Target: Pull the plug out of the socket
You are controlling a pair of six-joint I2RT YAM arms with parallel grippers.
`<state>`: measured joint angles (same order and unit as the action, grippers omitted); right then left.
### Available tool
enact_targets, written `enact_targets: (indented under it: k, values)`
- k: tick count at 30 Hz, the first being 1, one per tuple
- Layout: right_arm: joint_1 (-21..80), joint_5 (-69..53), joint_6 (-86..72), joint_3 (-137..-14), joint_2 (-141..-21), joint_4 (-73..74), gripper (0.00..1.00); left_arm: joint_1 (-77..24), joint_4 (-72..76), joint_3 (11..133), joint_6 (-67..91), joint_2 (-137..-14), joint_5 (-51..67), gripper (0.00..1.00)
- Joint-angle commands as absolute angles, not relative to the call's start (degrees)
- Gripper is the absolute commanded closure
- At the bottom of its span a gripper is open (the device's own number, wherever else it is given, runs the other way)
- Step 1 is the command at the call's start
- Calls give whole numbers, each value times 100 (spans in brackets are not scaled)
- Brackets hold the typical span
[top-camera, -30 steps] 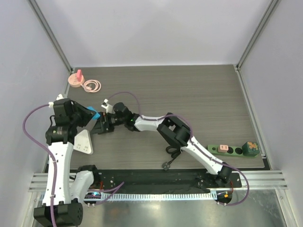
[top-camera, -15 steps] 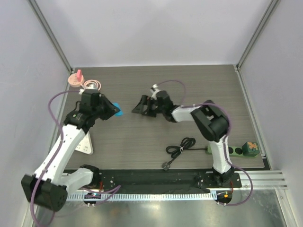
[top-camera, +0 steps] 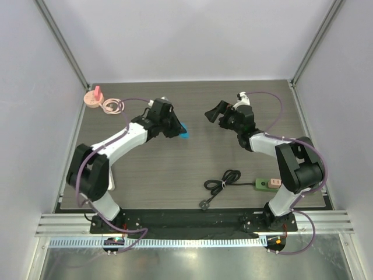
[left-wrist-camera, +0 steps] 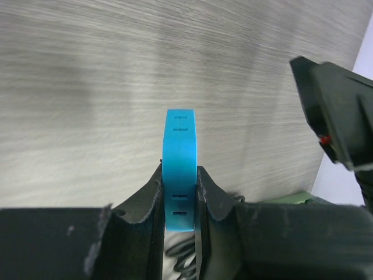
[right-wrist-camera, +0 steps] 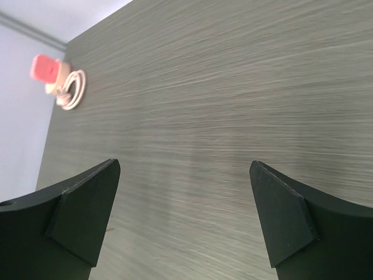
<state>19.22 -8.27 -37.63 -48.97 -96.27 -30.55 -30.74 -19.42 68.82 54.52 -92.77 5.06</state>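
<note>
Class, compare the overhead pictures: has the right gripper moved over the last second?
Yes. The right gripper has swung rightward and toward the table's far edge, away from the pink charger in the far left corner.

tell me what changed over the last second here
The left gripper swung from the table's left side toward its middle, still clamped on the blue piece. The right gripper pulled away from that piece, moving right and toward the far edge, jaws open and empty. The dark green power strip, its black cord and the pink plug on it stayed put.
</note>
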Motion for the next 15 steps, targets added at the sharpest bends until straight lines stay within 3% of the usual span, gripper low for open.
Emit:
enact_targets:
  k: [1,12,15]
  values:
    - [1644,-878,-3875,-4755,-9711,-3383,0,-3155,-1187,7329,5572,-9798,834,100]
    - [1512,-1283,-4052,-4693,-9852,-3691,0,-3190,-668,8103,5572,-11258,1186,96]
    - [1503,-1388,-4069,-4720,-9905,-3700,0,-3182,-466,8060,5572,-11355,1187,88]
